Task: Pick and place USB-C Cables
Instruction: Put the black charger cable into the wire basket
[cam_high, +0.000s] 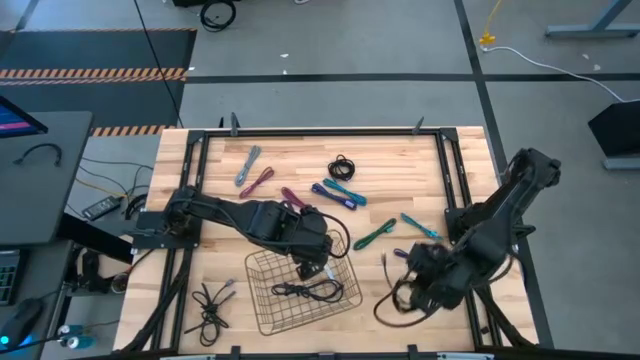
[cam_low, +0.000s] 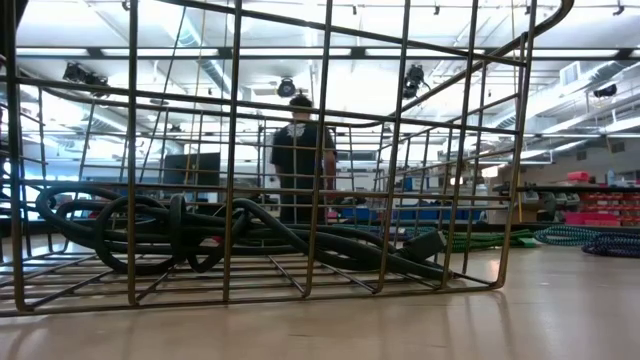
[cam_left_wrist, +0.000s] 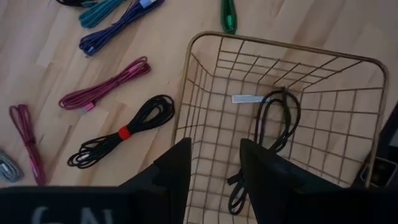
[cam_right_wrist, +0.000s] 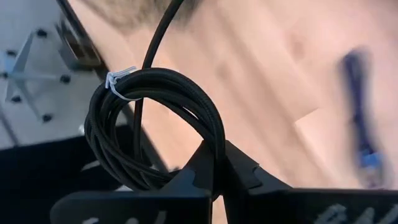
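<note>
My left gripper (cam_high: 311, 264) (cam_left_wrist: 214, 167) is open above the wire mesh basket (cam_high: 256, 296) (cam_left_wrist: 186, 99) and touches nothing. One black USB-C cable (cam_high: 308, 290) (cam_left_wrist: 277, 127) (cam_low: 150, 225) lies loosely coiled on the basket's floor. My right gripper (cam_high: 412, 284) (cam_right_wrist: 217, 171) is shut on a coiled black cable (cam_high: 390, 302) (cam_right_wrist: 124, 134) bound by a white tie (cam_right_wrist: 121, 79), right of the basket. More cables lie flat on the table: black with a red tie (cam_left_wrist: 121, 134), magenta (cam_left_wrist: 106, 87), purple (cam_left_wrist: 118, 25), green (cam_high: 373, 235), teal (cam_high: 420, 225). My right gripper pinches the black coil between its two fingers at one side of the loop (cam_right_wrist: 214, 143), with several strands passing between them. The rest of the coil and its white tie stand free beside the fingers, and one loose end (cam_right_wrist: 158, 31) trails away. The coil looks lifted off the table.
A black cable bundle (cam_high: 212, 302) lies at the near left, a grey cable (cam_high: 248, 165) and a black coil (cam_high: 342, 167) farther back. A black frame (cam_high: 320, 131) runs around the table. A person (cam_low: 300, 160) stands in the room beyond.
</note>
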